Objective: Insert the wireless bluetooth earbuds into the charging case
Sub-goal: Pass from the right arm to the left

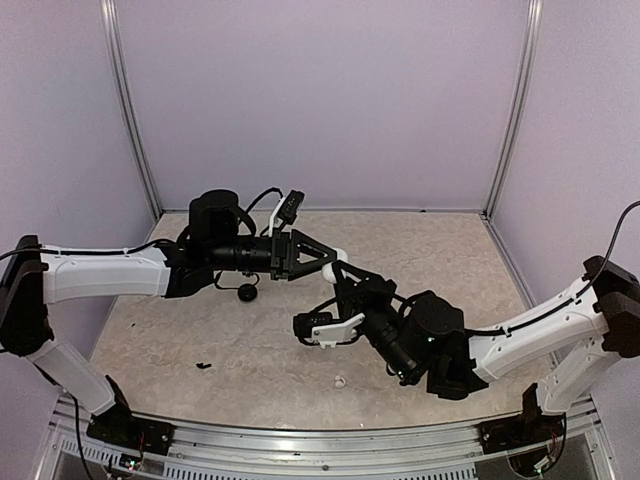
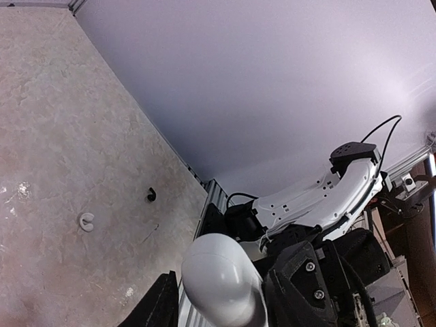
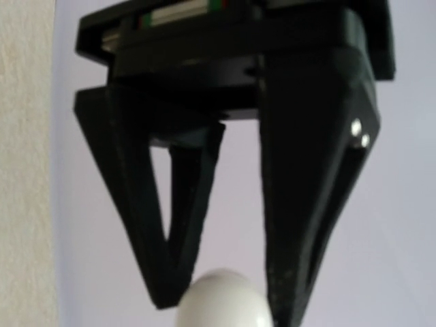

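1. At the fingers of the right gripper (image 2: 230,272) and raised well above the speckled beige stone-look table (image 1: 470,260): a small smooth white oval plastic charging case (image 2: 216,266), nose to nose with the left gripper.
2. Right gripper's jaws: apart or together, impossible to tell. Too dark and crowded from overhead, and absent from its own wrist view.
3. First hazard, a slip: a glossy, rounded shell gripped only at its flanks, likely to squirt free and drop to the table under any push from the second arm.
4. Second hazard, a knock: two grippers working tip to tip in mid-air, enough to twist the charging case askew in its hold.
5. Third hazard, a lost part: one tiny white rounded plastic earbud (image 1: 340,381) lying on the table near the front rail, well apart from the charging case. Small enough to be flicked away by a careless approach.
6. Contents of the charging case: nothing on show. No open cavity visible, lid seemingly down, seam not made out. Second earbud nowhere in sight.
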`<state>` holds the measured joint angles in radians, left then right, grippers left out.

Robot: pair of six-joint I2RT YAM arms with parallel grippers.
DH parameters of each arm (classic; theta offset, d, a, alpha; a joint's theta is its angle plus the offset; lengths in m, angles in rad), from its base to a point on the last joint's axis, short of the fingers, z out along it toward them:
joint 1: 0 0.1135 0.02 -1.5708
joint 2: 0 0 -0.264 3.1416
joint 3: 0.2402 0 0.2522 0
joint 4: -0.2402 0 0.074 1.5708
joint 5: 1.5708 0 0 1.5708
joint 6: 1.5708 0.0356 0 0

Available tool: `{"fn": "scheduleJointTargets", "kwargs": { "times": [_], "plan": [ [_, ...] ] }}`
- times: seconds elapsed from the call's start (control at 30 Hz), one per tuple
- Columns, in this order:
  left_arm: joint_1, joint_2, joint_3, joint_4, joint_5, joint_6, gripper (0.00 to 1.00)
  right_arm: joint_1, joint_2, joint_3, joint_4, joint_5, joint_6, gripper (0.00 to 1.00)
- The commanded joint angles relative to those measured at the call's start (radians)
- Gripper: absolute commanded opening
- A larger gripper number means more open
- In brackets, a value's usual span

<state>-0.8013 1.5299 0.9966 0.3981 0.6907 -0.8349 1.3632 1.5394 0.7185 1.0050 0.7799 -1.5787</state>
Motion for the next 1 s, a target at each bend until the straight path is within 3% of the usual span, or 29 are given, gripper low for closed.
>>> {"fn": "scheduleJointTargets", "kwargs": {
  "times": [0.0,0.2,0.47,0.67,0.77,0.9,0.97],
  "plan": [
    [-0.006,0.019,0.046,0.012,0.022,-0.021,0.44,0.011,0.016,-0.016,0.091,0.014,-0.040,0.17],
    [-0.001,0.022,0.046,0.045,0.032,-0.054,0.40,0.013,0.017,-0.019,0.091,0.013,-0.046,0.18],
    [0.023,0.011,0.030,0.070,0.024,-0.080,0.25,0.012,0.019,-0.032,0.143,0.013,-0.078,0.22],
    [0.033,0.006,0.030,0.071,0.027,-0.070,0.21,0.011,0.008,-0.045,0.164,0.010,-0.081,0.49],
    [0.049,-0.011,0.036,0.042,0.013,-0.029,0.20,0.012,-0.009,-0.052,0.143,0.007,-0.047,0.68],
    [0.080,-0.044,0.062,-0.048,-0.019,0.061,0.19,-0.004,-0.054,-0.047,0.025,0.007,0.081,0.79],
    [0.090,-0.060,0.083,-0.110,-0.049,0.124,0.19,-0.026,-0.094,-0.030,-0.112,-0.006,0.214,0.80]
  ]
}}
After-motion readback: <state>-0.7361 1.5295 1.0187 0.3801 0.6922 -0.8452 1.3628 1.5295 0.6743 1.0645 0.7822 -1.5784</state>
